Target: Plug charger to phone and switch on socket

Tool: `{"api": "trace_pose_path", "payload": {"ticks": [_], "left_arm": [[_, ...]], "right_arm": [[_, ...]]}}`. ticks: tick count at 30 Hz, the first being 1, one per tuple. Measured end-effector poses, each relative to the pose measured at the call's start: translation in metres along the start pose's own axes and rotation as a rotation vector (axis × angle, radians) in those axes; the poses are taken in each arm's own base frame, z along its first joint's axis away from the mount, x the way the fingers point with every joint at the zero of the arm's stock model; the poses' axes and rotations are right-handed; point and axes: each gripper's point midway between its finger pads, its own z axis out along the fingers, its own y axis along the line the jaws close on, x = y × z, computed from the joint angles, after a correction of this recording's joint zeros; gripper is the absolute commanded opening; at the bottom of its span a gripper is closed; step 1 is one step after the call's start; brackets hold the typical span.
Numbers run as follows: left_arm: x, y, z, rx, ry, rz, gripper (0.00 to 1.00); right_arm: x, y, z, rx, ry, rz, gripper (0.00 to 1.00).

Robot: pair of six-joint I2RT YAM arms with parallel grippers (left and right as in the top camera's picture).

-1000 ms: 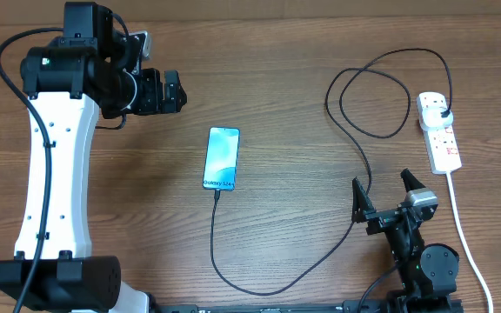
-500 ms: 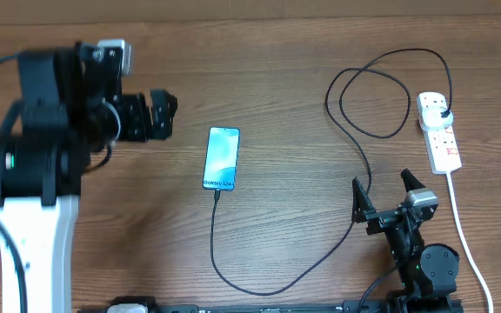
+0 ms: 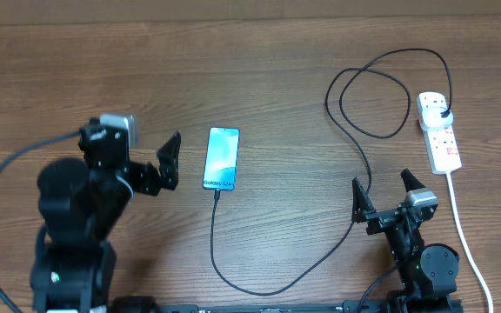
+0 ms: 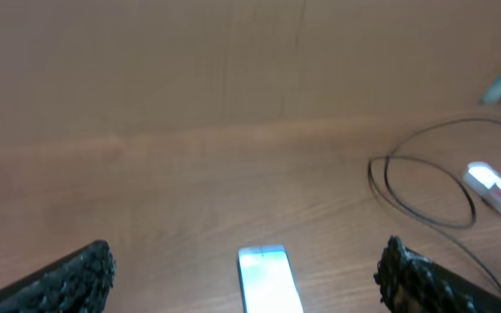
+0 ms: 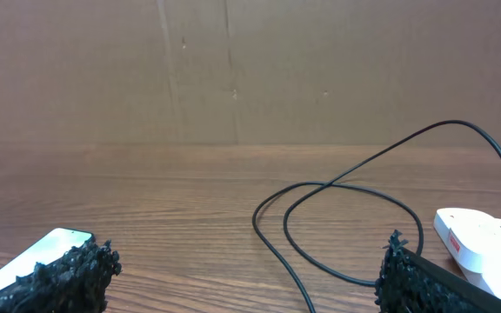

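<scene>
Overhead view puts the socket, a white moulded-plastic strip, at the far right of the wood-grain counter. Its long axis runs away from the robot with a slight tilt, and its thick white cord trails back toward the near edge. The right claw is spread wide and holds nothing. It hovers well above the counter near the front edge, with the socket ahead of it and off to its right, so this is plainly the nearer arm for the reddish switches. Whether any switch is already on is too small to tell. The charger is a thin, limp black cable. Its plug sits in the strip's far outlet, and from there it makes a loose loop, passes just beside the right claw, and curves round to the near end of the phone. The tip meets that end, though how well it is seated cannot be judged. The phone is a flat, glassy slab with a pale blue screen, lying lengthwise mid-counter. The left claw is just left of it, also spread and empty, its rough black pads framing the phone in the left wrist view. Pressing a small rocker will likely need one fingertip brought down squarely.
</scene>
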Motion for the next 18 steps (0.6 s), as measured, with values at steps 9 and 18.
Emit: {"api": "trace_pose_path", "payload": {"ticks": [9,18], "left_arm": [[0.012,-0.004,-0.014,0.004,-0.249,0.128,1.00],[0.051,-0.004,-0.022,-0.003,-0.359,0.212,1.00]], "right_arm": [[0.000,0.000,0.000,0.000,0.000,0.000,1.00],[0.000,0.000,0.000,0.000,0.001,0.000,1.00]]}}
